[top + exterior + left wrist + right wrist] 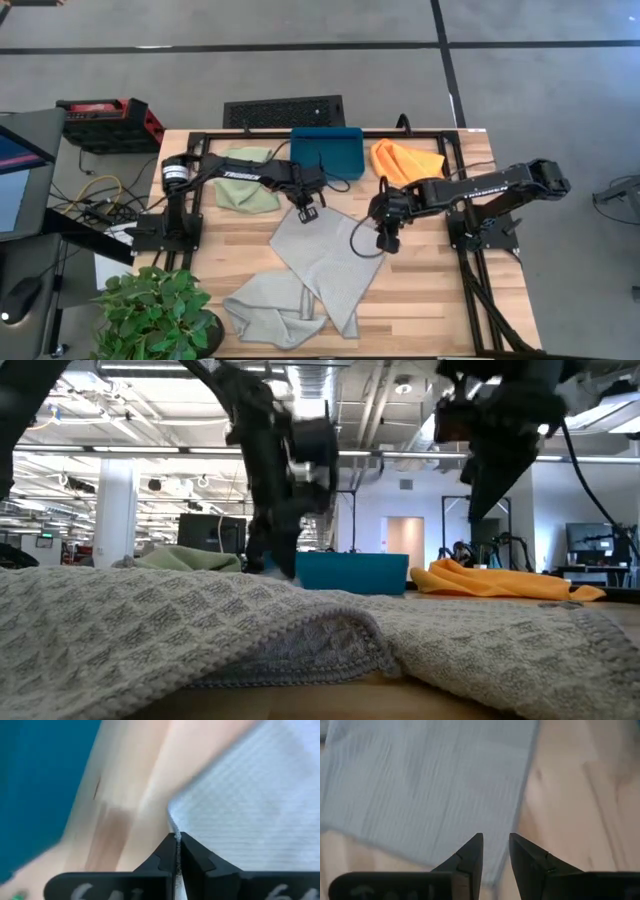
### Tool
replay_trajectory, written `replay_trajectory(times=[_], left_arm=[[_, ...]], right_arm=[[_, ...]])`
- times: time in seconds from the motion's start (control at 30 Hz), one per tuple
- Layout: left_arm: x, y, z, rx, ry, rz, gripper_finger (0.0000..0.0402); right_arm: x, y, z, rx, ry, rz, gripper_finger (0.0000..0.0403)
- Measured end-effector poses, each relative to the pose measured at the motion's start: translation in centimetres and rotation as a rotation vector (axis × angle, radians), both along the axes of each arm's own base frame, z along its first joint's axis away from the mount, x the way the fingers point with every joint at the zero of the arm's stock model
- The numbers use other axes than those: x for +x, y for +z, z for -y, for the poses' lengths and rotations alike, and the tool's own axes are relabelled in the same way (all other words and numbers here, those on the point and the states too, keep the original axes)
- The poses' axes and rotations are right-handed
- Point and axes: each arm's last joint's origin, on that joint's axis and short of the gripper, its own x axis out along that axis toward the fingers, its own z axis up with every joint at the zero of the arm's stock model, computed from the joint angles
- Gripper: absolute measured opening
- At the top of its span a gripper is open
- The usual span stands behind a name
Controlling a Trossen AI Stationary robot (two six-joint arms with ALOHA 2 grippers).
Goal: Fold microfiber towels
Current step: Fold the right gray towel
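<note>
A pale grey towel [322,262] lies spread on the middle of the table. A second grey towel [265,312] lies crumpled at its near left end. My left gripper [306,211] is shut on the spread towel's far left corner, low at the table. My right gripper [388,240] is open with a narrow gap. It hangs above the towel's right edge [520,815], clear of it, and it is also raised in the low view [488,495]. A light green towel [245,182] and an orange towel [405,160] lie bunched at the far side. My left gripper pinches the spread towel's far left corner [174,826] between its two shut fingers, at the cloth's edge. The fingers come from above, slanting down. The corner sits at table height and the rest of the towel lies flat on the wood.
A teal tray [327,150] stands at the far middle between the green and orange towels. A potted plant [155,310] stands at the near left corner. Bare wood shows at the near right of the table [430,300].
</note>
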Motion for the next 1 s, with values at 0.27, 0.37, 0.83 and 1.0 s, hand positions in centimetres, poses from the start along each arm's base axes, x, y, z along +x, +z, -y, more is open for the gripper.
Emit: replay_trajectory(times=[0.27, 0.37, 0.83, 1.0], left_arm=[[-0.1, 2.8, 4.0, 0.059, -0.190, 0.056, 0.0001], [0.1, 3.4, 5.6, 0.123, -0.251, 0.071, 0.0001], [-0.5, 6.6, 9.0, 0.195, -0.336, 0.184, 0.0000], [-0.5, 6.7, 9.0, 0.198, -0.338, 0.193, 0.0000]], right_arm=[[1.9, -0.9, 2.0, -0.111, 0.111, 0.222, 0.0117], [2.8, -1.4, 2.4, -0.160, 0.162, 0.283, 0.0117], [7.0, -5.1, 3.3, -0.298, 0.287, 0.413, 0.0117], [7.7, -5.7, 3.4, -0.314, 0.291, 0.449, 0.0117]])
